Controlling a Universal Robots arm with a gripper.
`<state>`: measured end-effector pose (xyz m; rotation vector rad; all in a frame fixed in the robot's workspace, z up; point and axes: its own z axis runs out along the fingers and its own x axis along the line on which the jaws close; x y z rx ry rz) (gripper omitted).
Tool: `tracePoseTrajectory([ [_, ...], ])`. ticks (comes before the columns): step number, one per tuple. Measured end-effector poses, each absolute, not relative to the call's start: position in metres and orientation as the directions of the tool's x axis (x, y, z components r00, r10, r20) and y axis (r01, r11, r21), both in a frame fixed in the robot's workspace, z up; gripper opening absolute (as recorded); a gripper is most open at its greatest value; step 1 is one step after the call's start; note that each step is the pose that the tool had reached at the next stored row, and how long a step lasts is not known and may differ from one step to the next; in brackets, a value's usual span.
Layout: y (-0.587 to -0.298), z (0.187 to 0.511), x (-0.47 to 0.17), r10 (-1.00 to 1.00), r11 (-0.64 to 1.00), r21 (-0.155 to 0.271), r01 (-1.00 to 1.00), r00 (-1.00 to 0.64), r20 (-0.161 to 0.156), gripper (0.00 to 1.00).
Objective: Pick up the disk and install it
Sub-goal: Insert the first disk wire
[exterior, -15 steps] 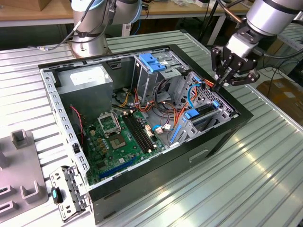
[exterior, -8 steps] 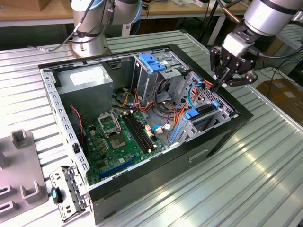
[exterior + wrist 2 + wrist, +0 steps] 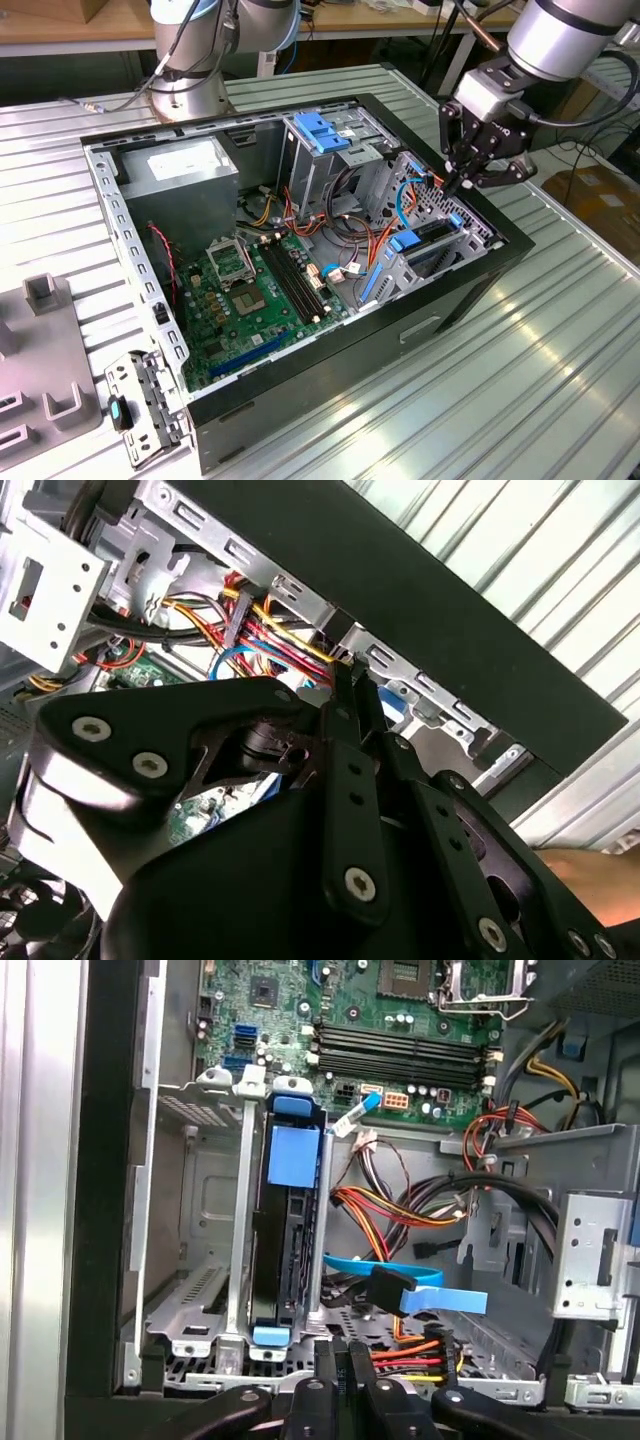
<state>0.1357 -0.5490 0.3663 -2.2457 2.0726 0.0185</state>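
The disk stands on edge in a slot of the metal drive cage, with blue carrier tabs at both ends. In the exterior view the disk sits in the cage at the case's right corner. My gripper hovers just above the case rim beside that cage, apart from the disk. The thin black fingers lie nearly together with a small gap between them, so the gripper is not fully shut. In the second wrist view the gripper points at the bundle of coloured cables under the rim.
The open computer case lies on a ribbed metal table. Inside are the green motherboard, a grey box with a white sticker, a tall cage with a light-blue flap and loose blue cables. A metal bracket lies outside.
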Motion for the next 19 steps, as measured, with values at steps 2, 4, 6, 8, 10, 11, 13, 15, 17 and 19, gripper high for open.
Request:
tracePoseTrajectory([
  [2,-0.5491,0.3662,0.1337,-0.994,-0.078,-0.055,-0.995,0.082,-0.067,0.17],
  [4,-0.5490,0.3663,0.1303,-0.994,-0.078,-0.055,-0.995,0.082,-0.067,0.17],
  [6,-0.5491,0.3663,0.1266,-0.994,-0.078,-0.055,-0.995,0.082,-0.067,0.17],
  [8,-0.5491,0.3662,0.1253,-0.994,-0.078,-0.055,-0.995,0.082,-0.067,0.17],
  [10,-0.5491,0.3662,0.1252,-0.994,-0.078,-0.055,-0.995,0.082,-0.067,0.17],
  [11,-0.5491,0.3662,0.1252,-0.994,-0.078,-0.055,-0.995,0.082,-0.067,0.17],
  [13,-0.5491,0.3662,0.1252,-0.994,-0.078,-0.055,-0.995,0.082,-0.067,0.17],
  [15,-0.5491,0.3662,0.1252,-0.994,-0.078,-0.055,-0.995,0.082,-0.067,0.17],
  [17,-0.5491,0.3661,0.1252,-0.994,-0.078,-0.055,-0.995,0.082,-0.067,0.17],
  [19,-0.5491,0.3661,0.1252,-0.994,-0.078,-0.055,-0.995,0.082,-0.067,0.17],
])
